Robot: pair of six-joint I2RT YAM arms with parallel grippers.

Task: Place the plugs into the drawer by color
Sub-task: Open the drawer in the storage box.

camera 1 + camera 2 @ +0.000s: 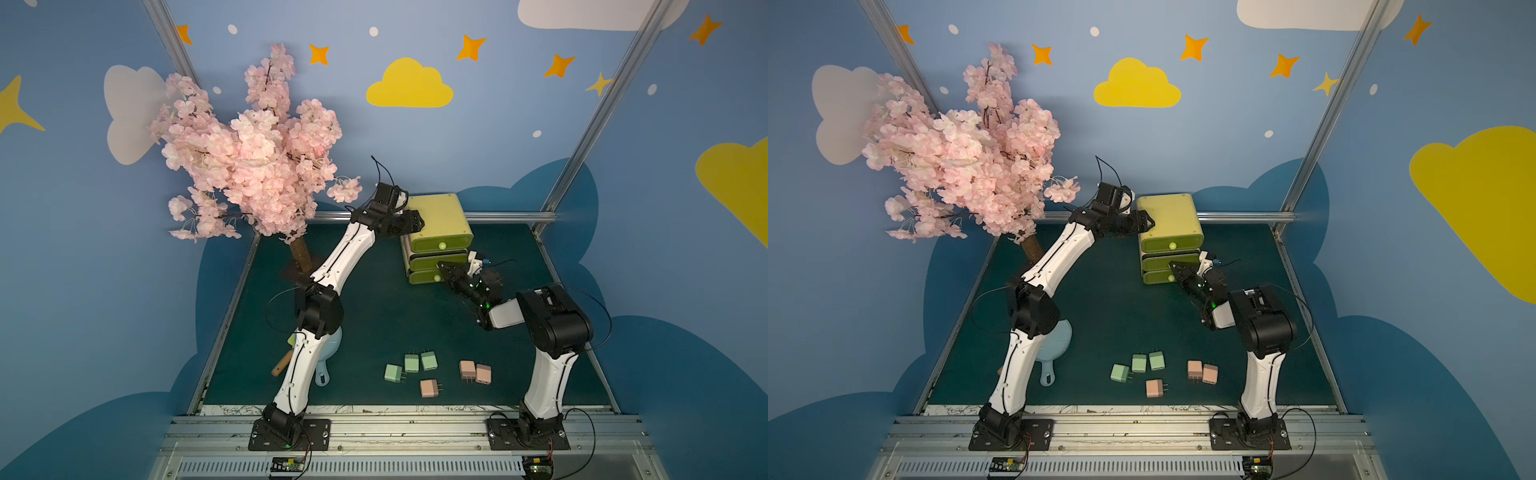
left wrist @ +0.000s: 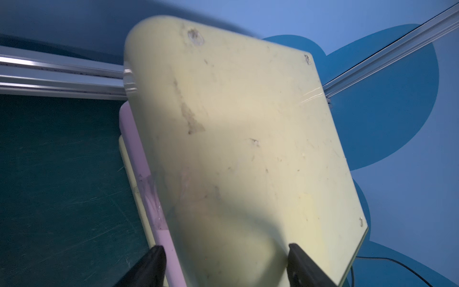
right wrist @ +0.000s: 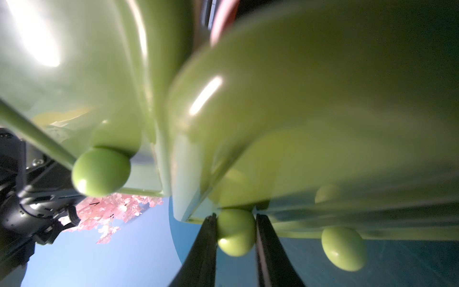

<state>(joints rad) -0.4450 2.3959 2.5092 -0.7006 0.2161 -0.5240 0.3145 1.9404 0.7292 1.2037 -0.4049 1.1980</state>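
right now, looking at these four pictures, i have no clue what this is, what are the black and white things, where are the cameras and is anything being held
These are two robot arms bolted to the table's front edge, each ending in a two-fingered gripper. The two wide pictures come from one camera head above. The two close-ups come from cameras on the arms' wrists.

On the green mat stand a yellow-green chest of drawers and a fake blossom tree. Three mint green plugs, three pink plugs and a blue paddle lie nearer the front.

The left gripper sits open at the chest's top edge. The right gripper is closed around the middle knob. No plug is held.
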